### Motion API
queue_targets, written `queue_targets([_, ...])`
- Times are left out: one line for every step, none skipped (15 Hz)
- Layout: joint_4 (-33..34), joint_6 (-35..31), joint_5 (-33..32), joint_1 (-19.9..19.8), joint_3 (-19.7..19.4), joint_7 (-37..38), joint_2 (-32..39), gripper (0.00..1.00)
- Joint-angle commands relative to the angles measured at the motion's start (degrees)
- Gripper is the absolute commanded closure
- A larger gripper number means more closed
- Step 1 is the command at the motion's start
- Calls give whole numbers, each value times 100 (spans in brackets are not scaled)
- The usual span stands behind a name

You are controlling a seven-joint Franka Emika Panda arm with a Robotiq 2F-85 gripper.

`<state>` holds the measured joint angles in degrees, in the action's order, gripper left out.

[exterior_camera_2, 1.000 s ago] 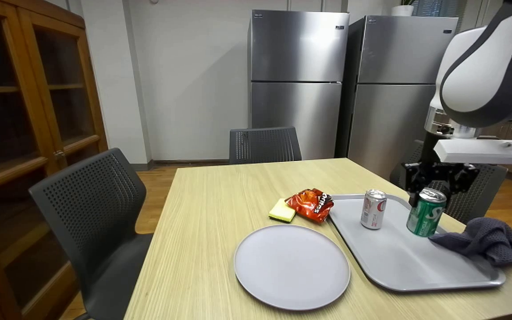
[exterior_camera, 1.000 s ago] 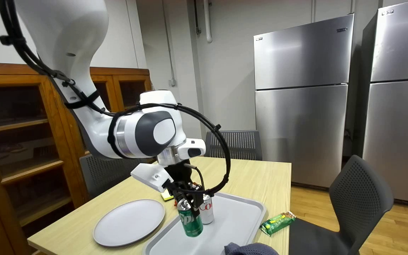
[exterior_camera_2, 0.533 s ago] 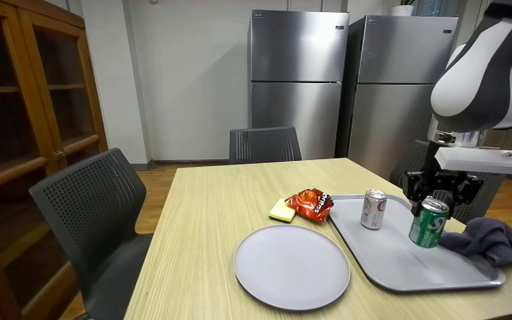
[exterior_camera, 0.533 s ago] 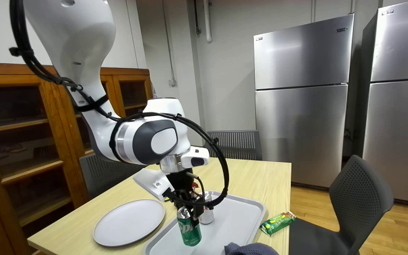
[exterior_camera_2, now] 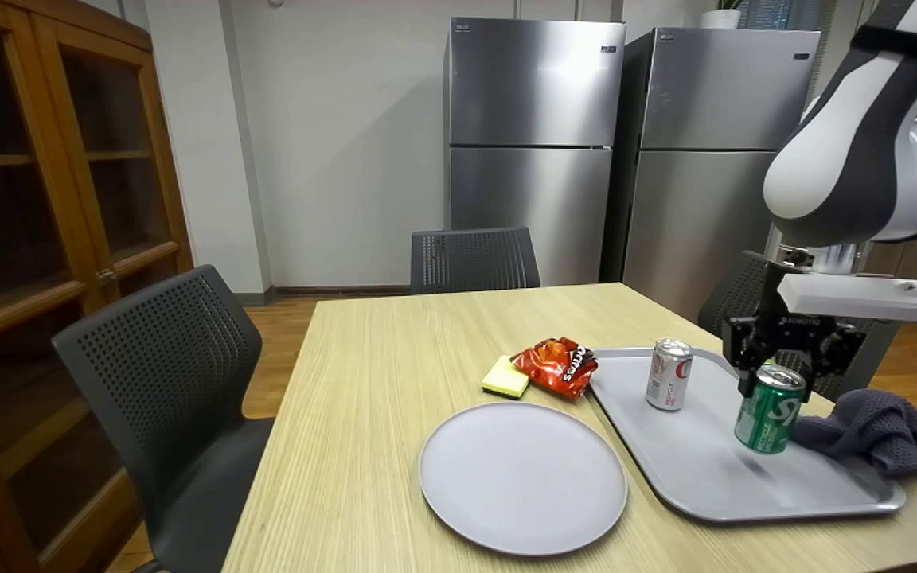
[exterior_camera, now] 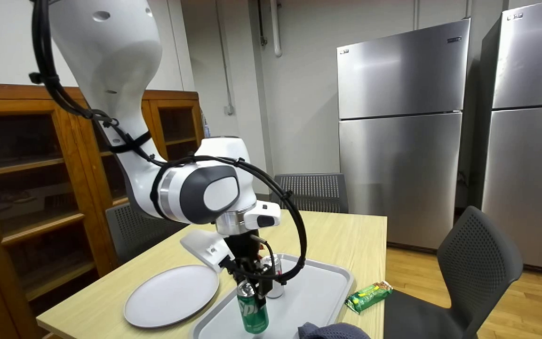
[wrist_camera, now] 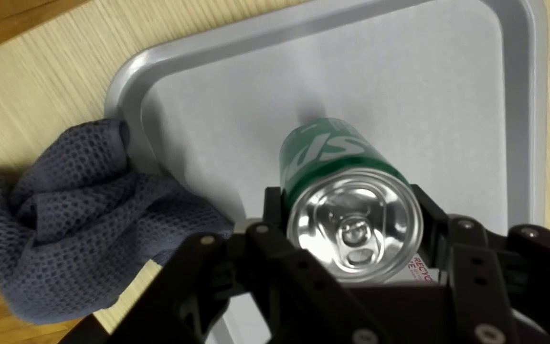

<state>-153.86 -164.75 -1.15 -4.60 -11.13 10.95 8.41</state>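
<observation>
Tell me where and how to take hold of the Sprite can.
I'd pinch the Sprite can across its upper wall, coming from above, jaws on opposite sides, as the gripper does: its round body is roughly upright, lid facing up.

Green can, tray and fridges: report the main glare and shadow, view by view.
In the wrist view, bright glare on top of the green can and soft shadow on the gray tray by its base; in an exterior view, a white glare spot high on the left-hand refrigerator.

Over the last second, the pincer [wrist_camera: 346, 203] and the green Sprite can [exterior_camera_2: 769, 414] in its grasp sank lower in both exterior views, the arm [exterior_camera: 207, 195] following them down.
</observation>
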Motion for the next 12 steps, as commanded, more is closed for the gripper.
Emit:
queue_targets([156, -67, 174, -134, 95, -222, 180, 62])
queue_targets([183, -81, 118, -117, 62, -178, 244, 62])
queue_targets([196, -84, 124, -120, 67, -194, 279, 62])
queue_targets([214, -87, 80, -103, 41, -166, 317, 62])
queue_targets([231, -90, 110, -115, 57, -195, 349, 62])
queue_targets([249, -93, 114, -116, 60, -205, 383, 62])
queue_targets([274, -81, 118, -116, 65, -214, 417, 62])
queue_targets([295, -63, 136, -127, 78, -237, 447, 62])
queue_targets([312, -60, 137, -128, 79, -241, 479, 62])
queue_targets([327, -52, 140, -131, 81, -251, 504, 62])
queue_targets([338, -52, 134, -127, 78, -252, 526, 62])
queue_targets([349, -45, 106, -112, 58, -237, 544, 62])
